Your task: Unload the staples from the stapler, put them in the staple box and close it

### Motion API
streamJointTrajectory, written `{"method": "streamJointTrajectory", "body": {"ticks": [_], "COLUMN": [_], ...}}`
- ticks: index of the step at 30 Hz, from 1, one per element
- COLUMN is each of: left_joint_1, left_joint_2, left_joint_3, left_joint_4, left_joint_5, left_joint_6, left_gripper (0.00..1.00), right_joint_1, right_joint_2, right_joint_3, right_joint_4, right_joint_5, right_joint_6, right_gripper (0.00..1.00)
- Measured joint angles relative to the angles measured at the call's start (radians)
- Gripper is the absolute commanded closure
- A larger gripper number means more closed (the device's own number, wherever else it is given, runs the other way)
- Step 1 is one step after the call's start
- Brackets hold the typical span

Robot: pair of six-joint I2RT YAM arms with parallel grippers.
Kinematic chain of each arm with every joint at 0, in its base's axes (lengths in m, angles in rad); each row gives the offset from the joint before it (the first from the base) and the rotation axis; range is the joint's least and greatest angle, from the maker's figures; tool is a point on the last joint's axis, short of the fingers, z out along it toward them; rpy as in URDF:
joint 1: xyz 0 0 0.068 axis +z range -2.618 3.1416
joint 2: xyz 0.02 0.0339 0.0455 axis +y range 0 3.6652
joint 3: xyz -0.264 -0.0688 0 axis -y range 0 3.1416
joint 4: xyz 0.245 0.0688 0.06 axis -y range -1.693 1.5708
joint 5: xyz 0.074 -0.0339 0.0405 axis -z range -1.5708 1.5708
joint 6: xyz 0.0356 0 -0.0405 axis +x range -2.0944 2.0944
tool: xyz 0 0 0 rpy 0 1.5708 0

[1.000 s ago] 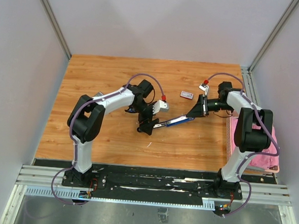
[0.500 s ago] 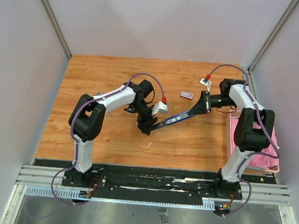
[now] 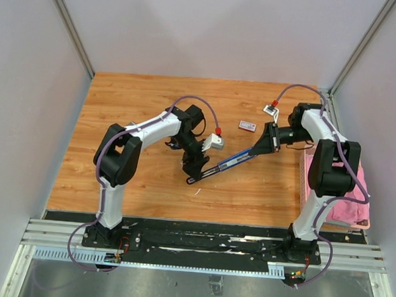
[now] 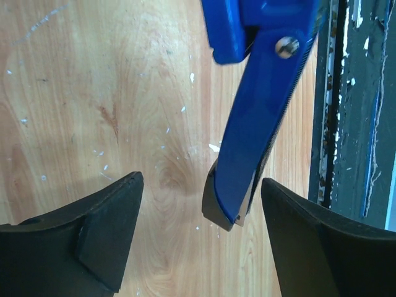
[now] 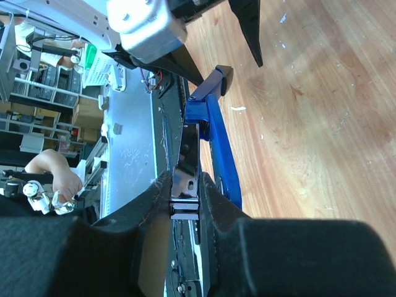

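Slanting from upper right to lower left at mid-frame, the blue stapler (image 3: 227, 161) is clamped at its upper end by the right gripper (image 3: 262, 147), its lower tip lying untouched between the spread-open left gripper (image 3: 195, 168); the staples are unseen, presumably inside.

You cannot see into the long blue metal stapler (image 4: 250, 117): the left wrist view cuts its body off at the top edge, and in the right wrist view the right gripper (image 5: 185, 180) covers its rear with black fingers (image 5: 151, 213). From above its track is too small to make out, and the right arm hides part of the crumpled pink cloth (image 3: 357, 212)
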Motion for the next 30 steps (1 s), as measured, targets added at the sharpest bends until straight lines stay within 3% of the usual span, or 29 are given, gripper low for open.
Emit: {"method": "streamJointTrajectory", "body": {"ticks": [8,11,21,30], "left_joint_1": [0.001,0.001,-0.02,-0.045], "left_joint_2": [0.003,0.009,0.07,0.107], "left_joint_3": [0.044,0.052,0.106,0.138], "left_joint_4": [0.0,-0.002,-0.002,-0.004], "left_joint_5": [0.058,0.088,0.15,0.215], "left_joint_6": [-0.032,-0.04,-0.069,-0.082], "left_gripper": [0.17,0.16,0.18,0.33], "right_joint_1": [0.051,0.07,0.08,0.08], "right_joint_2": [-0.094,-0.127,-0.135,-0.135], "right_joint_3": [-0.159,-0.166,-0.166,-0.159], "right_joint_4": [0.393,0.467,0.524,0.473], "right_joint_5": [0.101,0.115,0.114,0.105], "right_joint_6": [0.402,0.486,0.537,0.487], "right_gripper": [0.99,0.99,0.99,1.0]}}
